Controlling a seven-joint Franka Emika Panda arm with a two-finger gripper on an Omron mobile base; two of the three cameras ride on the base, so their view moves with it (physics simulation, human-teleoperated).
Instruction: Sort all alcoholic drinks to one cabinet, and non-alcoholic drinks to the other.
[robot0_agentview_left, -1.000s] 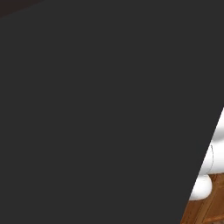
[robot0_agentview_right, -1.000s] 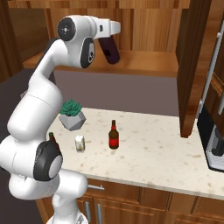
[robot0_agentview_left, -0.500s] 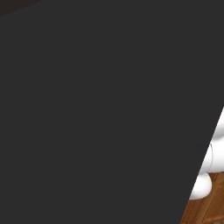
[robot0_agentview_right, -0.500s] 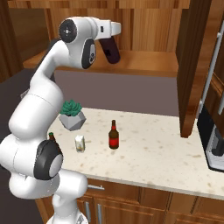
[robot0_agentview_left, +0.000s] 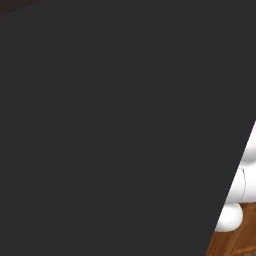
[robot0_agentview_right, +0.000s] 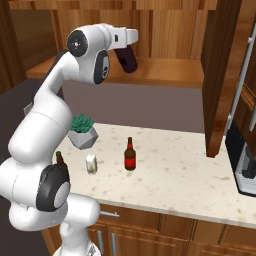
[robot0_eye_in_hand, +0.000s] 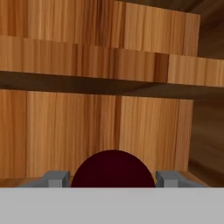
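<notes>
My gripper (robot0_agentview_right: 126, 54) is raised in front of the open wooden cabinet, just above its lower shelf (robot0_agentview_right: 165, 75), and is shut on the wide dark purple bottle (robot0_agentview_right: 130, 64). In the hand view the bottle's dark round top (robot0_eye_in_hand: 112, 169) sits between my grey fingertips (robot0_eye_in_hand: 56, 178), facing the cabinet's back wall. One brown beer bottle (robot0_agentview_right: 130, 155) stands mid-counter. Another beer bottle (robot0_agentview_right: 60, 161) stands at the counter's left, partly hidden behind my arm. The small white carton (robot0_agentview_right: 90, 164) stands between them.
A potted plant (robot0_agentview_right: 82, 131) sits at the back left of the counter (robot0_agentview_right: 190, 175). An open cabinet door (robot0_agentview_right: 220, 75) hangs at the right, with a dark coffee machine (robot0_agentview_right: 244, 160) beyond it. A dark panel (robot0_agentview_left: 100, 125) blocks most of the left base view.
The hand with the purple bottle has sunk slightly toward the shelf. The grip is unchanged, and the things on the counter have not moved.
</notes>
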